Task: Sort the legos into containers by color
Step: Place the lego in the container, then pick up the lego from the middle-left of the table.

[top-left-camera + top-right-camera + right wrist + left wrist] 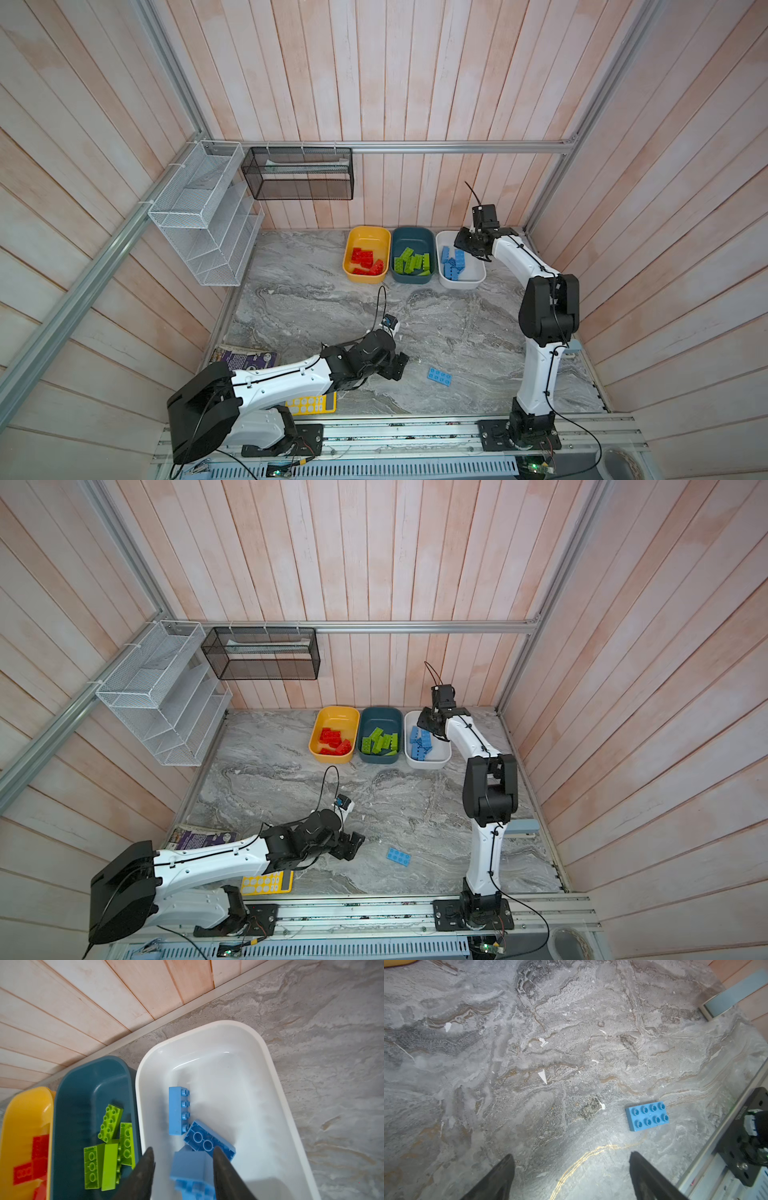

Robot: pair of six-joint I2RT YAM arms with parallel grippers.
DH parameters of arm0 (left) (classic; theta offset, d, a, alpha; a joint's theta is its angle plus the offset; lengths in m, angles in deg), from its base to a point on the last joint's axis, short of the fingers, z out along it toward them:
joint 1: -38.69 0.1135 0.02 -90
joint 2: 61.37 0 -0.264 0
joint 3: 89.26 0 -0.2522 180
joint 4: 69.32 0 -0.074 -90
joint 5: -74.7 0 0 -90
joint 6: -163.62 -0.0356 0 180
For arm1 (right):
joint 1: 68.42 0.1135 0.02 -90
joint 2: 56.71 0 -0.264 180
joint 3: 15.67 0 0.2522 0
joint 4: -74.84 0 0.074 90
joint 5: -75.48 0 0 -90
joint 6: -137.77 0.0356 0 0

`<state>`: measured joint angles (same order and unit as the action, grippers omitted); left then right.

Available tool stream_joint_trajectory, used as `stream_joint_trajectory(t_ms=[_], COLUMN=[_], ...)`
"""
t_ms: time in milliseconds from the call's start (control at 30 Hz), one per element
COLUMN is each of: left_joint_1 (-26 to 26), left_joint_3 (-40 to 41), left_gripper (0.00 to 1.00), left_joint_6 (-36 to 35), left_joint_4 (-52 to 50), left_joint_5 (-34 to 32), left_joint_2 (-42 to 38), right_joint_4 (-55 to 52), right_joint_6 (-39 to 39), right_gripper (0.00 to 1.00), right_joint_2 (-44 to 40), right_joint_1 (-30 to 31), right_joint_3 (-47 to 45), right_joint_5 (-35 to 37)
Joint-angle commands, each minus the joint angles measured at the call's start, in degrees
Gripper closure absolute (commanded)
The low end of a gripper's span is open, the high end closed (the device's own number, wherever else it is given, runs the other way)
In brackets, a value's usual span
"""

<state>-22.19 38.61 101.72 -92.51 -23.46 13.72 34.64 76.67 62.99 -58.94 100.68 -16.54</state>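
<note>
Left fingers [496, 1180] wide, right fingers [143, 1174] ajar

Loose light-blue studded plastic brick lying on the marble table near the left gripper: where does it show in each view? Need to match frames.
Top view: light-blue brick lower centre, beside the left gripper.
Top view: same spot, beside the left gripper.
Left wrist: lower right, studs up, ahead of the open left gripper.
Right wrist: not in it.
Shared landmark: the left gripper, in all three views that show the brick.
</note>
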Motion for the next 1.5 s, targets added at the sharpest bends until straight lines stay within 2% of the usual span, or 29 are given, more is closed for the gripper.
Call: stream_joint_trajectory(t_ms=[0,133,233,367,500,567,667,867,1067,1233,1467], left_joint_1=[-1.5,-3.6,-5.5,-8.1,-10.4,-11.4,-12.5,-14.7,-15.1,-15.3,-15.3], left_joint_3=[-3.1,-5.1,-6.3,-8.1,-10.9,-13.0,-16.9,-24.2,-27.8,-30.6,-33.9], left_gripper=[0.12,0.12,0.12,0.12,0.12,0.12,0.11,0.08,0.08,0.08,0.15], left_joint_6=[-0.5,-0.1,1.8,4.4,5.8,6.8,9.2,10.7,10.8,11.5,11.1], left_joint_4=[-1.2,-2.5,-2.9,-3.1,-3.1,-3.6,-5.9,-9.3,-9.4,-11.9,-14.1], left_joint_5=[-1.7,-2.9,-4.7,-7.4,-7.1,-6.9,-8.3,-8.9,-5.5,-5.9,-6.3], left_joint_2=[1.5,3.2,4.4,7.3,11.7,14.6,19.4,27.9,32.2,35.6,39.1], right_joint_4=[0.3,1.8,3.8,9.3,12.7,13.9,16.2,16.3,14.8,14.3,13.7], right_joint_6=[-0.9,-1.4,-1.5,-0.9,-0.3,-0.2,-0.3,-0.4,-1.9,-2.5,-3.2], right_gripper=[0.44,0.32,0.29,0.23,0.17,0.08,0.01,0.01,0.01,0.01,0.02], right_joint_2=[-0.2,-4.1,-8.8,-18.7,-27.8,-32.1,-38.4,-46.3,-50.1,-52.0,-53.6], right_joint_1=[0.0,0.1,0.0,0.1,0.0,0.0,0.1,0.1,0.1,0.1,0.1], right_joint_3=[1.7,-1.0,-4.7,-13.9,-22.4,-26.3,-32.6,-38.7,-41.9,-43.2,-44.3], right_joint_5=[-0.7,-0.8,-1.4,-2.9,-4.5,-5.8,-6.8,-8.5,-7.6,-7.7,-7.3])
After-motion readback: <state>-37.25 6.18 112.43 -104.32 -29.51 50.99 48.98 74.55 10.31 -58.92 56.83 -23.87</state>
